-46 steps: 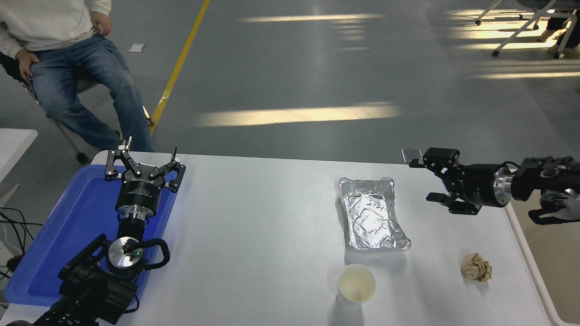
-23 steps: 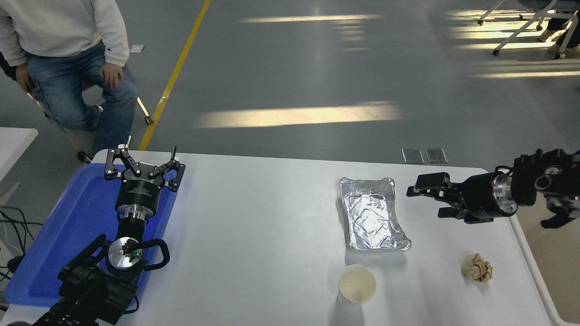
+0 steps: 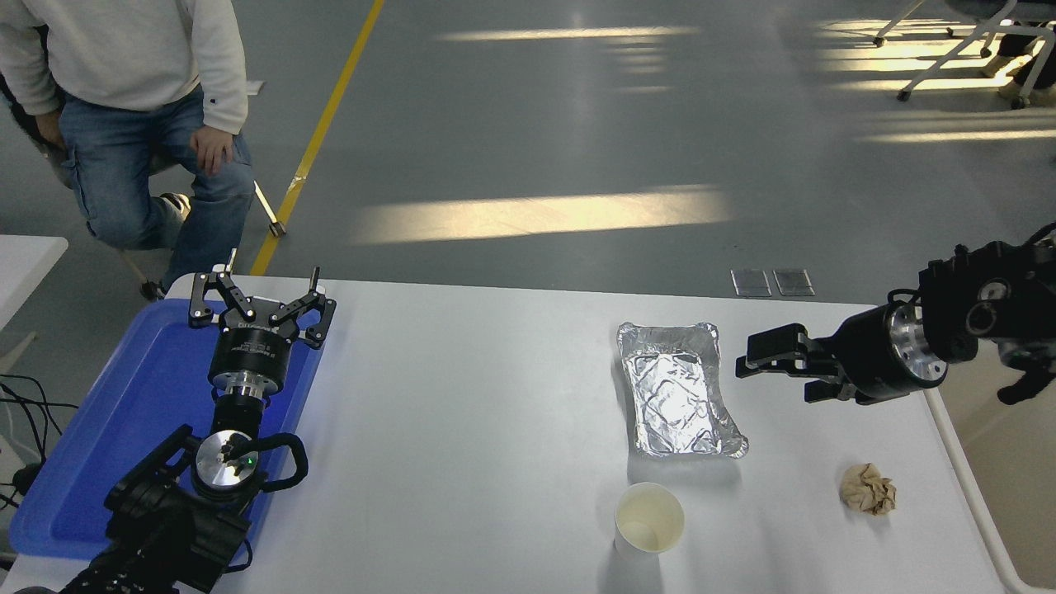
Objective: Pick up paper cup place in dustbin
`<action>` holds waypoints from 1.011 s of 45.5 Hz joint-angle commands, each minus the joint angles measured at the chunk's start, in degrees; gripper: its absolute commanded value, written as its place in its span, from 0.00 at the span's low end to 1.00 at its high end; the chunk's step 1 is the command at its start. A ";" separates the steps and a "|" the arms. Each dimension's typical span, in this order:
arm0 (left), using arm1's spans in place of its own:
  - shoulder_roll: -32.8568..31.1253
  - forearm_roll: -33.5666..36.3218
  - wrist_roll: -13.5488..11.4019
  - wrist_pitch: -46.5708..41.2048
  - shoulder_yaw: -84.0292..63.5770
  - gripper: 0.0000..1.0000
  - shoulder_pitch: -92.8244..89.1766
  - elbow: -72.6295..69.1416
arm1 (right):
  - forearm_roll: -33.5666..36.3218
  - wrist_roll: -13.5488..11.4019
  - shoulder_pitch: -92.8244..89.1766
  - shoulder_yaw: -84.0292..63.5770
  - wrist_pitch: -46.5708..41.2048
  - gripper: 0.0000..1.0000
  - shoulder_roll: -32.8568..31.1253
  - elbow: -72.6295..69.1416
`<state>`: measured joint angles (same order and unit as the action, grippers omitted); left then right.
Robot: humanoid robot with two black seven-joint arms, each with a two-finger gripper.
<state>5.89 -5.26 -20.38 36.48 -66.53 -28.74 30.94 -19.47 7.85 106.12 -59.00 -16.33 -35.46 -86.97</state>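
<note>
Grey floor with sunlit streaks and a yellow line lies beyond the white counter [image 3: 495, 396]. On it, the paper cup [image 3: 649, 518] stands upright near the front edge, just below a foil tray [image 3: 676, 389]. The right gripper [image 3: 755, 356] hovers beside that tray, jaws released and empty. The left gripper [image 3: 262, 289] rests over a blue tray [image 3: 99, 445], jaws spread.
</note>
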 commanded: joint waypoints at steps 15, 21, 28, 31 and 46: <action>0.00 0.08 -0.01 0.00 0.00 1.00 0.00 0.00 | 6.02 0.68 14.64 -6.74 -12.05 1.00 8.30 -6.98; 0.00 -0.01 -0.01 0.00 0.00 1.00 0.00 0.00 | 8.65 0.68 16.31 -6.74 -14.96 1.00 11.20 -7.07; 0.00 0.08 -0.01 0.00 0.00 1.00 0.00 0.00 | 11.73 0.68 18.16 -6.31 -19.62 1.00 12.08 -6.98; 0.00 0.08 -0.01 0.00 0.00 1.00 0.00 0.00 | 13.13 0.68 18.16 -6.30 -19.80 1.00 12.43 -6.98; 0.00 -0.01 -0.01 0.00 0.00 1.00 0.00 0.00 | 13.40 0.68 19.39 -6.57 -19.53 1.00 13.14 -6.81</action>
<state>5.89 -5.18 -20.39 36.47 -66.53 -28.74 30.94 -7.20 8.51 124.21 -65.47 -35.07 -23.42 -93.73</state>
